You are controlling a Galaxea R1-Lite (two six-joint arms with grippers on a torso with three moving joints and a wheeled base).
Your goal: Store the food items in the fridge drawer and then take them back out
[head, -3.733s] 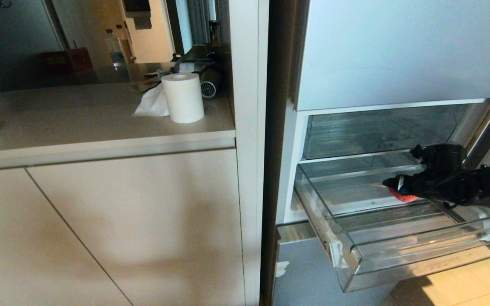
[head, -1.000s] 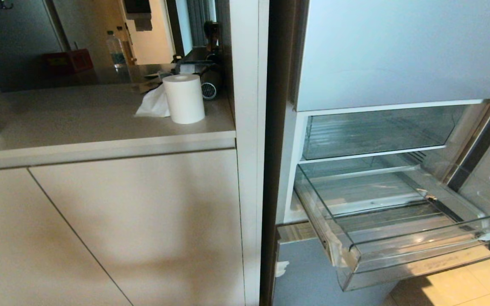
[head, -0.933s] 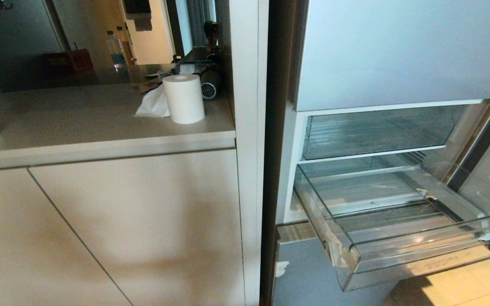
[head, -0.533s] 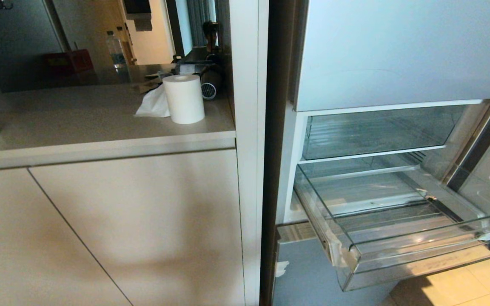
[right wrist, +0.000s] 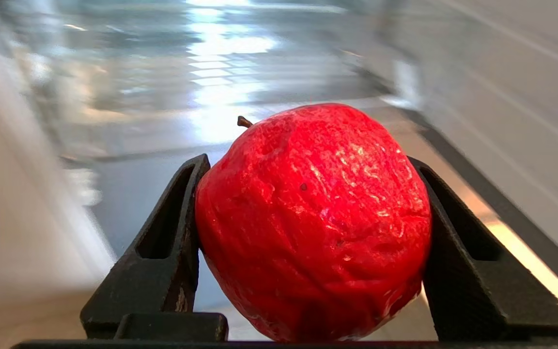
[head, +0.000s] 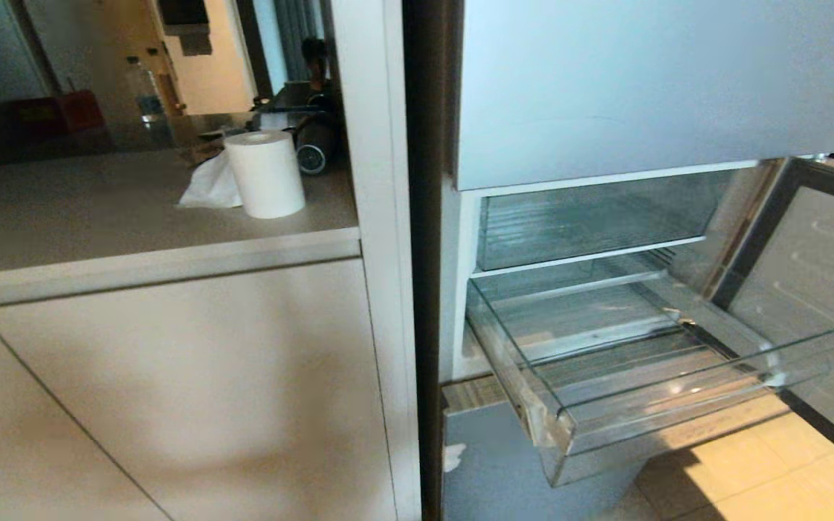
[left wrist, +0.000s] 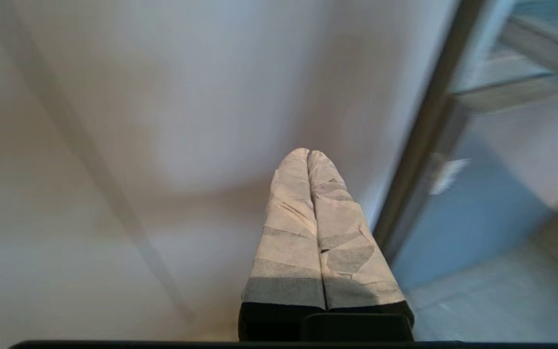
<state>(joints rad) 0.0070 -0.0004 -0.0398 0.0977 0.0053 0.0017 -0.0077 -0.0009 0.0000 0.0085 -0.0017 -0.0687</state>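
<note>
A glossy red food item (right wrist: pixel 313 218) with a short stem sits between the black fingers of my right gripper (right wrist: pixel 308 162), which is shut on it, off the head view. The pale blue fridge (head: pixel 641 79) stands to the right with its middle door swung open. The clear fridge drawer (head: pixel 685 405) is pulled out, and nothing lies on its ribbed floor. My left gripper (left wrist: pixel 307 154) has its taped fingers pressed together and hangs in front of the white cabinet, near the fridge's edge. No other food item shows.
The white cabinet (head: pixel 171 376) and its counter, with a paper roll (head: pixel 265 174), fill the left. A second clear bin (head: pixel 591 217) sits above the drawer. The open door (head: pixel 815 275) stands at the right, with tiled floor (head: pixel 772 470) below.
The whole head picture has slid left, so the camera has moved. My right gripper, over a red piece in the drawer earlier, has left the head view. The drawer stays open.
</note>
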